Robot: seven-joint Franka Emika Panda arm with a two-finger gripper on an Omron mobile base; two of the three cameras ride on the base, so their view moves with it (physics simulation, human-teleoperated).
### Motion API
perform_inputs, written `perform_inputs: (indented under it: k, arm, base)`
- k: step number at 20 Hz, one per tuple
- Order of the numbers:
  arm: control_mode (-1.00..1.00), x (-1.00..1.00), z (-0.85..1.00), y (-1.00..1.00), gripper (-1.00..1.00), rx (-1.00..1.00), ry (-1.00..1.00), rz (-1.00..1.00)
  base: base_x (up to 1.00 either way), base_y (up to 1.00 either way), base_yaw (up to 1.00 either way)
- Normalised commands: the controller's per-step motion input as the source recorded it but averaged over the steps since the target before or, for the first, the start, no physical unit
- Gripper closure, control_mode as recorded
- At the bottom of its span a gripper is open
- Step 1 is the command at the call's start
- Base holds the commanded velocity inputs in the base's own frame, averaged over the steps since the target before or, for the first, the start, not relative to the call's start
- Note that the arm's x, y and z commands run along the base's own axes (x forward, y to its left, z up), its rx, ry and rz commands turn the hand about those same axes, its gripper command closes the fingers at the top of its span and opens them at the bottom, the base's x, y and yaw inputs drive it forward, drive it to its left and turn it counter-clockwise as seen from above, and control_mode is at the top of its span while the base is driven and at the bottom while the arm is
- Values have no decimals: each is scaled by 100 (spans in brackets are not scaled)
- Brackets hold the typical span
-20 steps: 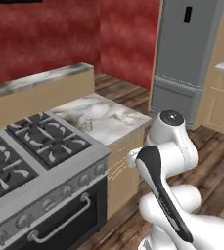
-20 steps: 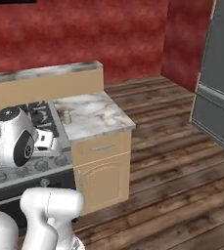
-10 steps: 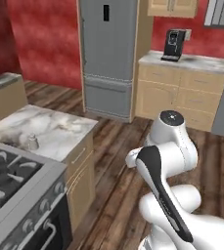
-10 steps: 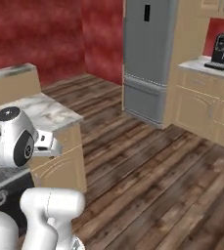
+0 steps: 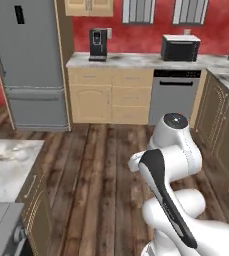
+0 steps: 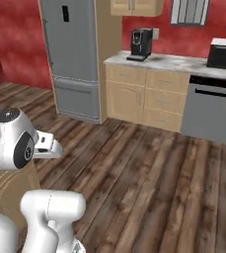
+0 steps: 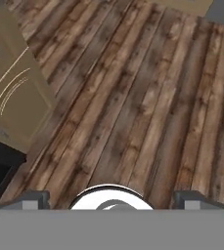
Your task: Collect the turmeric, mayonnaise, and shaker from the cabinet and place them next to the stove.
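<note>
The light tan cabinet point(image 5: 88, 7) hangs above the black coffee machine point(image 5: 98, 44), its panelled doors closed. The claw point(image 7: 111, 199) is spread wide over the wooden floor point(image 7: 147, 97), gripping nothing.

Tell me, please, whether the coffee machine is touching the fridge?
Apart. The right base view shows the coffee machine on the counter, with a tan panel between it and the fridge.

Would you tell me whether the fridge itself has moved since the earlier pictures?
No. The fridge stays against the red wall; the base has turned, shifting the whole view.
</note>
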Motion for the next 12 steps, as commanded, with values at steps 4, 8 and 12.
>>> perform_inputs:
  k: [4, 8, 12]
  arm:
    - [100, 0, 0, 0, -100, 0, 0, 0]
    - [100, 0, 0, 0, -100, 0, 0, 0]
    - [100, 0, 0, 0, -100, 0, 0, 0]
  base:
    - [0, 5, -63]
    - [0, 0, -62]
    - [0, 3, -61]
